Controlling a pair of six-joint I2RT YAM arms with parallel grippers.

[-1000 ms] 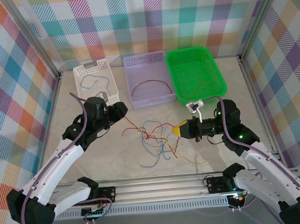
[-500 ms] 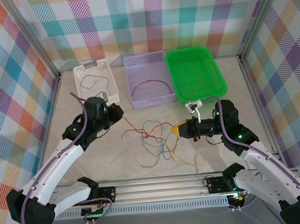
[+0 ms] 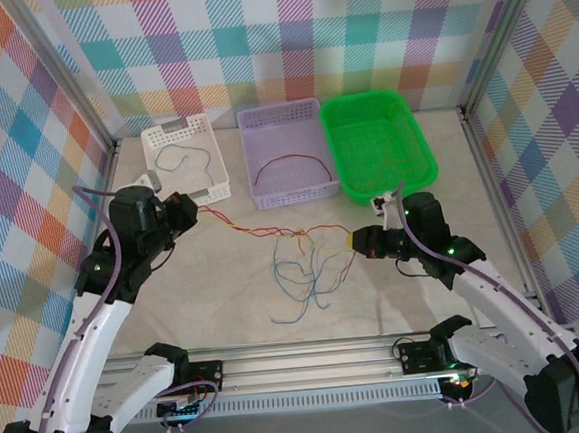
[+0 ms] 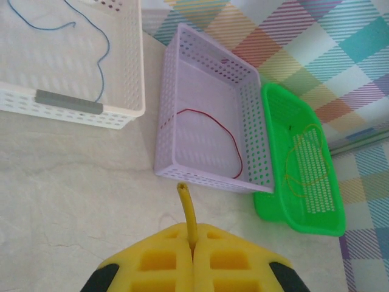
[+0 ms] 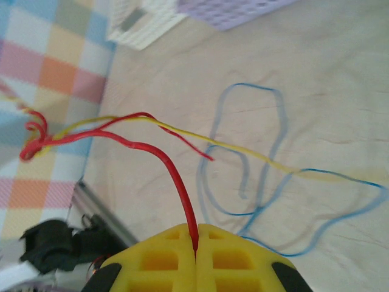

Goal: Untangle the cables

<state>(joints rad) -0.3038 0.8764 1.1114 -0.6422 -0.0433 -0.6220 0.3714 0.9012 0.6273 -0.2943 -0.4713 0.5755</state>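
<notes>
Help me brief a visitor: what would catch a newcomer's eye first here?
Red and yellow strands stretch across mid-table between the left pincer, shut on a yellow wire, and the right pincer, shut on a red wire. Blue loops sprawl nearer the arms; behind sit a white basket, a purple basket and a green basket.

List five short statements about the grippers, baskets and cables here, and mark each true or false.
1. The left gripper is shut on a yellow cable. True.
2. The purple basket holds a blue cable. False: it holds a loose red cable.
3. The right gripper is shut on a red cable. True.
4. The green basket is empty. False: a thin yellow cable lies in it.
5. The white basket holds a blue cable. True.
</notes>
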